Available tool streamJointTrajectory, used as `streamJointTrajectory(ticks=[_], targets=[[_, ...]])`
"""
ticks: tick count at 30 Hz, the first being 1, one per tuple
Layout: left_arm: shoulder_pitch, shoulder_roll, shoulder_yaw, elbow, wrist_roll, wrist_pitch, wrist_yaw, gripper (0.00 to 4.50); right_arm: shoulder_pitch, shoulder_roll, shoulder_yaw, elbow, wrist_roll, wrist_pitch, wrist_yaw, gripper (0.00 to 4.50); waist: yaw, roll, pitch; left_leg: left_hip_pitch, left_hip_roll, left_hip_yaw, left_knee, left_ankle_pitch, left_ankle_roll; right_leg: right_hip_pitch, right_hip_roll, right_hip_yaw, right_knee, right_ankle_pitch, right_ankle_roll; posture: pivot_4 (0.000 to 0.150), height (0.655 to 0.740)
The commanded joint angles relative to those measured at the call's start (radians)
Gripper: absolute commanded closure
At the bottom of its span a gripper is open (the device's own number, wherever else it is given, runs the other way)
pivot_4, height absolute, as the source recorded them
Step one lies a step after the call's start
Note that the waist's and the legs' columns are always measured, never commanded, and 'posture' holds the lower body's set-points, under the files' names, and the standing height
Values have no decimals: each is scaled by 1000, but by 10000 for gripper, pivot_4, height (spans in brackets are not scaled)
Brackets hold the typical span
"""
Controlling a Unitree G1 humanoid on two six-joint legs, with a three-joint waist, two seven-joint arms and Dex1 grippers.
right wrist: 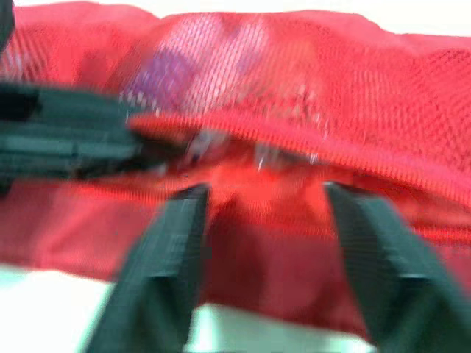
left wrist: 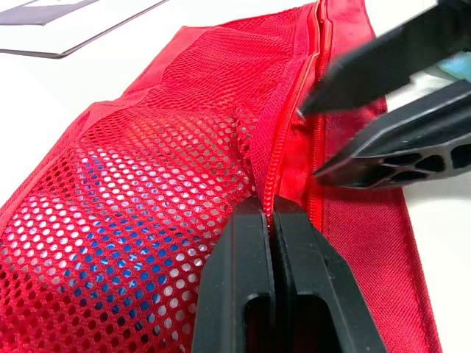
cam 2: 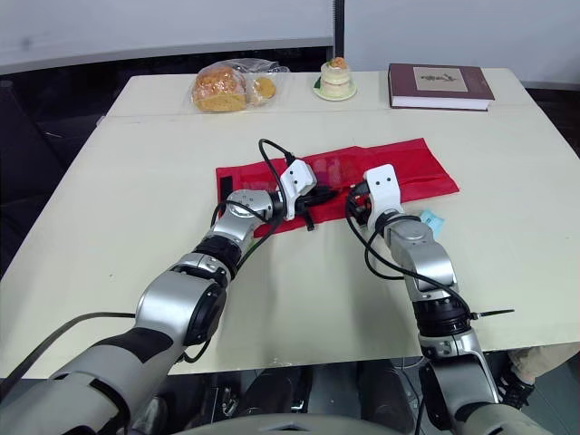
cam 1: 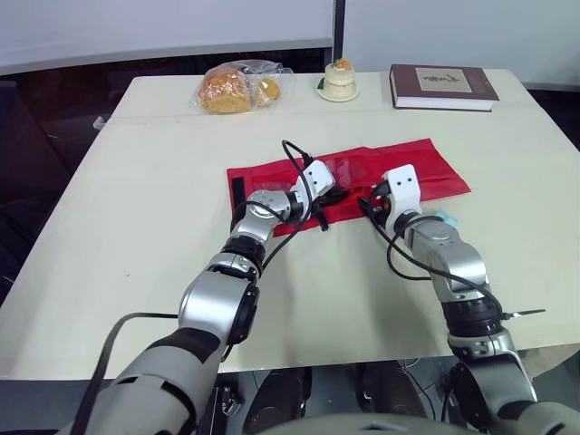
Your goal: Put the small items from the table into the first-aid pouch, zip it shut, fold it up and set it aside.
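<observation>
Seemingly an office or meeting room: pale table [cam 1: 163, 181], book [cam 1: 442, 86], white wall panels [cam 1: 163, 27].

Cream rectangular table [cam 1: 145, 236] across the centre of the frame, dark floor [cam 1: 36, 172] at left and far right, pale wall panels [cam 1: 163, 23] along the top, divided by a dark upright post [cam 1: 339, 27].

Both arms extended forward; left claw [left wrist: 271, 212] pinched closed, right claw [right wrist: 263, 193] spread apart.
</observation>
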Motion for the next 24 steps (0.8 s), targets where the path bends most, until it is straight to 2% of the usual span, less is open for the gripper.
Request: streamJointTrajectory(ticks=[1,2,9,14,18,21,24], targets=[[-7,-7,-6,-18,-6,0,-6,45000,-19,-3,10,-16,-21,-34,-9,40847,0,0,0,0,0,0,0,0,0,0,0,0,0,0,0,1500,7289],[-7,-7,-6,-19,-6,0,-8,45000,-28,-1,14,4,-26,-45,-9,44808,0,0,0,0,0,0,0,0,0,0,0,0,0,0,0,1500,7289],[1,-16,-14,-37,-10,-5,-37,45000,-145,27,24,236,-76,-206,-31,44808,0,0,0,0,0,0,-1,0,0,0,0,0,-1,0,0,1500,7289],[9,-16,-21,-51,-9,-6,-49,45000,-197,12,40,402,-148,-448,-64,44808,0,0,0,1,0,0,-1,1,-1,0,0,0,-1,0,0,1500,7289],[15,-2,-23,-58,-9,-5,-50,45000,-118,25,48,335,-116,-497,0,44808,-4,0,0,1,0,0,-2,1,-1,0,0,0,-1,0,0,1500,7289],[14,11,-24,-49,-2,-6,-28,45000,-28,6,63,207,-97,-477,65,44808,-11,0,0,0,0,0,-2,1,-1,0,0,0,-1,0,0,1500,7289],[3,25,-20,-41,-1,1,4,45000,84,-54,86,-5,-58,-462,176,44808,-14,0,0,0,0,0,-2,1,-1,0,0,1,-1,0,0,1500,7289]])
